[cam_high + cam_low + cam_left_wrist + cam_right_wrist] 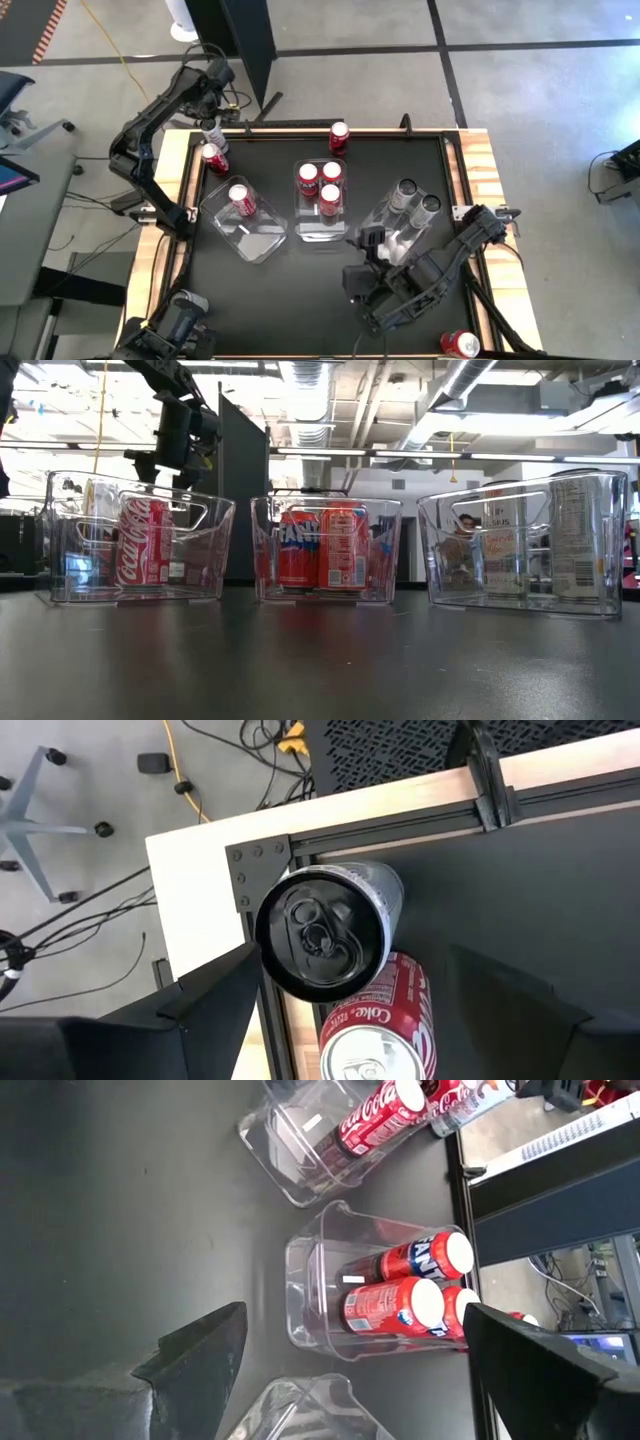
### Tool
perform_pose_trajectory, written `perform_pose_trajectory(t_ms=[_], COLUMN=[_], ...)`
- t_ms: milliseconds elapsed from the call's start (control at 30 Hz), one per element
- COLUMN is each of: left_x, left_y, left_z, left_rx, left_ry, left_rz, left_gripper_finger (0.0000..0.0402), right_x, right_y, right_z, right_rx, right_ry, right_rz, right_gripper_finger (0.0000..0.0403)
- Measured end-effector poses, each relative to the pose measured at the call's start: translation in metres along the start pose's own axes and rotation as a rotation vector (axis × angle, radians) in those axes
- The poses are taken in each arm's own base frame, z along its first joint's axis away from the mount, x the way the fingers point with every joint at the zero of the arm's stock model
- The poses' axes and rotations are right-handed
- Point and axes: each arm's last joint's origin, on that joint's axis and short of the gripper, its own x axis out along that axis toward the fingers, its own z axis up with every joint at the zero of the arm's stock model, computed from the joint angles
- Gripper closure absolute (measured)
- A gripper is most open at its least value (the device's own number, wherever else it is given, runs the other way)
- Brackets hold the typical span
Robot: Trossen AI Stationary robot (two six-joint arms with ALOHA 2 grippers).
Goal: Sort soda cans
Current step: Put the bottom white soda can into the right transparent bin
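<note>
A silver-grey can (330,935) stands upright at the table's far left corner (213,136), with a red Coke can (375,1030) next to it (214,158). My left gripper (350,970) is open above the silver can, one finger on each side of it; in the low view it hangs behind the left bin (180,435). My right gripper (355,1315) is open and empty over the table's near middle (352,272). A lone red can (339,136) stands at the far edge. Another red can (460,345) sits at the near right corner.
Three clear bins stand in a row. The left bin (262,238) holds one Coke can (241,200). The middle bin (318,228) holds three red-orange cans (322,185). The right bin (385,225) holds two silver cans (416,198). Bare black table lies toward the near edge.
</note>
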Motion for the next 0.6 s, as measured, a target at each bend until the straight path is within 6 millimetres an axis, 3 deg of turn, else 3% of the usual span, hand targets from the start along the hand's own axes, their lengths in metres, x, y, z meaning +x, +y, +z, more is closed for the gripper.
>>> perform_pose_trajectory(t_ms=[400,600], left_x=[0.0060,-0.0006], left_y=[-0.0023,-0.0071], left_z=[-0.0038,-0.0064], left_rx=[0.010,0.078], left_ry=[0.034,0.008], left_rz=[-0.015,-0.023], left_gripper_finger=[0.0097,0.0087], right_x=[0.0001,0.0002], right_y=[-0.0006,-0.0007], right_z=[0.0002,0.0002], right_rx=[0.002,0.001], right_ry=[-0.004,-0.004], right_rz=[-0.011,-0.011], right_gripper_finger=[0.0014,0.0014])
